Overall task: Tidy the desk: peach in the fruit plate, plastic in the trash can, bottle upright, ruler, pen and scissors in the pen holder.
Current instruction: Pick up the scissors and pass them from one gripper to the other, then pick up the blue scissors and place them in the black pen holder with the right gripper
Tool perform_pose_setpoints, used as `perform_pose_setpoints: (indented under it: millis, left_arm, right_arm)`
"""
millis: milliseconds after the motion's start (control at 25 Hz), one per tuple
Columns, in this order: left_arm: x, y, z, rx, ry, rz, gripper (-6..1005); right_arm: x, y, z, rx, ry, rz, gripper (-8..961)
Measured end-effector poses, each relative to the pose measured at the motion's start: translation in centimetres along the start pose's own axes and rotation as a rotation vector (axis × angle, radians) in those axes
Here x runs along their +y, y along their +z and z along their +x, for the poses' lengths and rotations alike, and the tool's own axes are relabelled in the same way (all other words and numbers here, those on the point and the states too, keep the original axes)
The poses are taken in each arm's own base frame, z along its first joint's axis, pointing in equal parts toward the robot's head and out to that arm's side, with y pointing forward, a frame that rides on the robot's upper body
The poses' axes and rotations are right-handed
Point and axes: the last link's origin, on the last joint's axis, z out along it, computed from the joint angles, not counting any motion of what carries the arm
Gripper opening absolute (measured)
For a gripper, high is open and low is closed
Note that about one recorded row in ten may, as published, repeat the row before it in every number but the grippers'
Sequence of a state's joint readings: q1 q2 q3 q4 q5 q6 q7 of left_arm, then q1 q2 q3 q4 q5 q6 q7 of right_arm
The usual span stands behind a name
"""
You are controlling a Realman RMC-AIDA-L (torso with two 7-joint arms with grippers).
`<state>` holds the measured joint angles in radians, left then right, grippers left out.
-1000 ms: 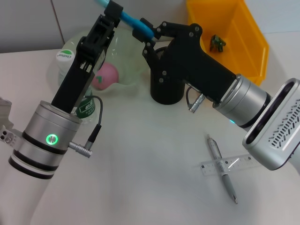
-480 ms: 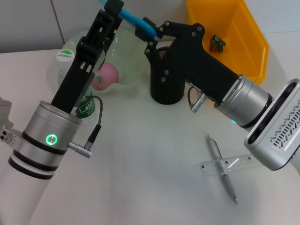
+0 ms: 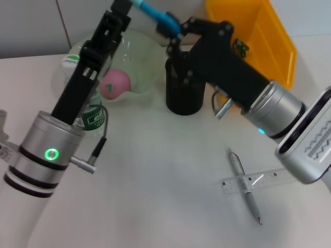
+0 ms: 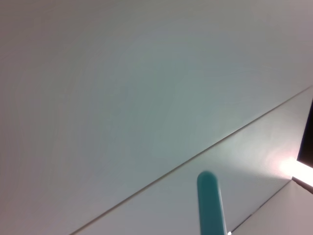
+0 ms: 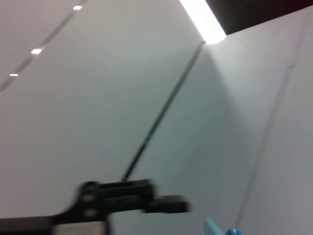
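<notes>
I have the scissors (image 3: 155, 13) up in the air between my two arms, above the black pen holder (image 3: 182, 88) at the back of the table (image 3: 155, 196). Only the blue handle part shows: a slim bar running from my left end effector (image 3: 124, 4) at the top edge of the head view down and across to my right end effector (image 3: 175, 35). My right fingers look clenched on the lower end of that bar; my left ones are open and have released it.

I judge the scissors light and stiff, the plastic handle smooth and apt to slip or swing if pinched near one end, so a firm hold close to the middle suits them. Their long axis lies slanted, high toward my left and low toward my right, not yet upright over the holder's mouth. Which end carries the blades I cannot see.

The left wrist view shows only a rounded teal tip (image 4: 208, 196) against the wall.

The peach (image 3: 115, 83) sits in the plate (image 3: 142, 54). The pen (image 3: 243, 186) lies across the ruler (image 3: 253, 181), both flat on the table near my right arm, well apart from the holder.
</notes>
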<state>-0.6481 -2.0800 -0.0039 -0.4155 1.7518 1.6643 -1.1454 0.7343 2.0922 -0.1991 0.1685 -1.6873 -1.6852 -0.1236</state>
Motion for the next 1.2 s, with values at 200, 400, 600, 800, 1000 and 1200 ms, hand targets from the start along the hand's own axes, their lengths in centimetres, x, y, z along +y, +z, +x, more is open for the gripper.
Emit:
perform_pose_setpoints:
  millis: [200,400,600,800,1000,1200]
  left_arm:
    - [0.0,-0.9,1.5,-0.062,0.11,-0.062,698]
    - [0.3,-2.3,3.6,-0.233,0.289,-0.17,696]
    - [0.1,-4.1,6.0,-0.499,0.472,-0.215,696]
    - [-0.6,-6.3,7.7,-0.768,0.644,-0.186,696]
    - [-1.1,-7.3,8.9,-0.947,0.785,-0.158,697]
    - [-1.2,-7.8,9.4,-1.009,0.885,-0.17,698]
  right_arm:
    - [-1.6,-0.7,-0.3,-0.02,0.045,0.109,79]
    - [-3.0,-1.8,-0.4,-0.025,0.091,0.181,79]
    - [-3.3,-2.7,-0.3,-0.013,0.097,0.209,79]
    - [-3.2,-3.1,-0.3,-0.003,0.106,0.215,79]
    - [-3.2,-3.2,-0.1,0.003,0.152,0.217,79]
    - [-3.8,-3.2,0.0,0.0,0.25,0.21,79]
